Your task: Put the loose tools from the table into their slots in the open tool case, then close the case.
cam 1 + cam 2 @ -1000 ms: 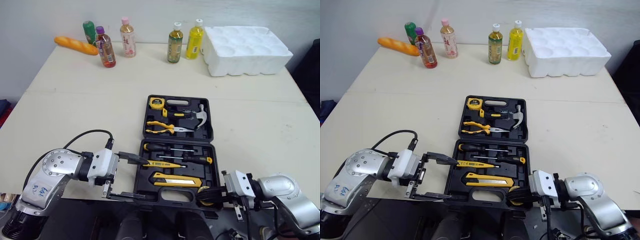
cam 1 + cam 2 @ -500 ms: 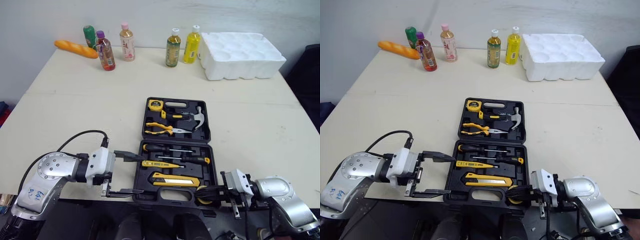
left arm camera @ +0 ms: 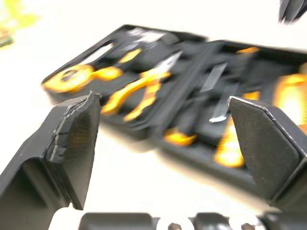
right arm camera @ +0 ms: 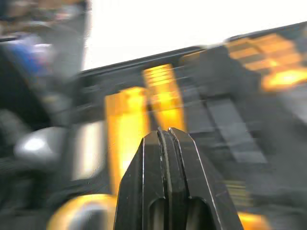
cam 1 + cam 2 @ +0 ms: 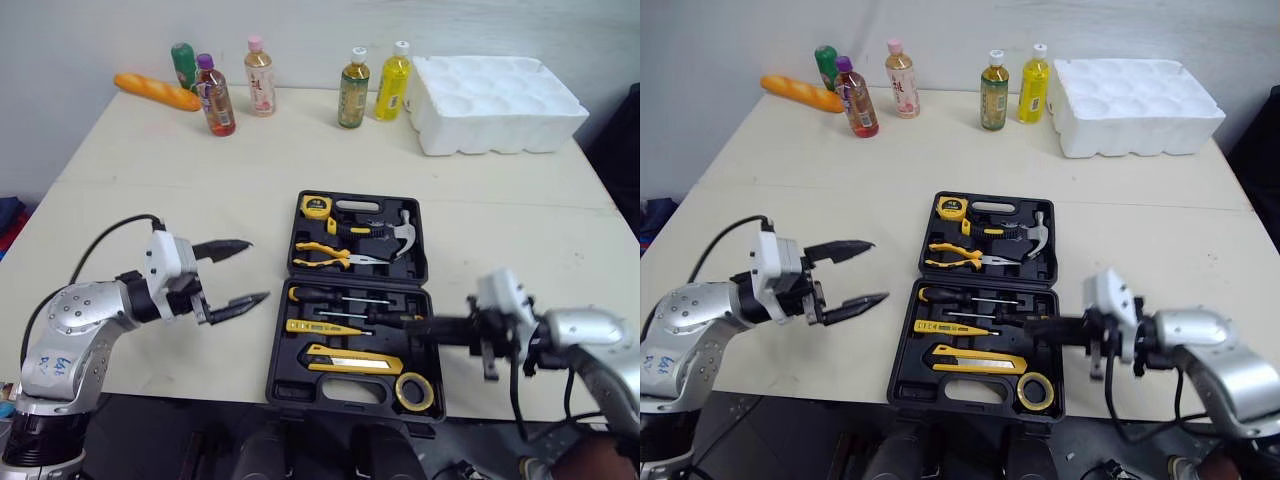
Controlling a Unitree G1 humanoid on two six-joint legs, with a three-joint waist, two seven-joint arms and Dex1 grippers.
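The pale counter (image 5: 150, 190) runs wide in front of me, with a white foam tray (image 5: 497, 90) at its far right corner. Near the front edge, about the middle, the black tool case (image 5: 335, 393) lies open and flat, both halves facing up.

The left pincer (image 5: 256, 270) hovers above the bare counter just left of the case, its two fingers spread wide and pointing at the case with nothing between them. The right pincer (image 5: 412, 326) reaches in from the right over the near half of the case. Its fingers are pressed tight together and grip nothing.

At the far left lie a bread loaf (image 5: 155, 90) and a row of bottles (image 5: 259, 75).

The tools sit in the case. The far half holds the hammer (image 5: 395, 232), the pliers (image 5: 325, 255) and the tape measure (image 5: 315, 206). The near half holds the screwdrivers (image 5: 335, 297), the utility knife (image 5: 350, 360) and, at its front right corner, a yellow tape roll (image 5: 414, 391).
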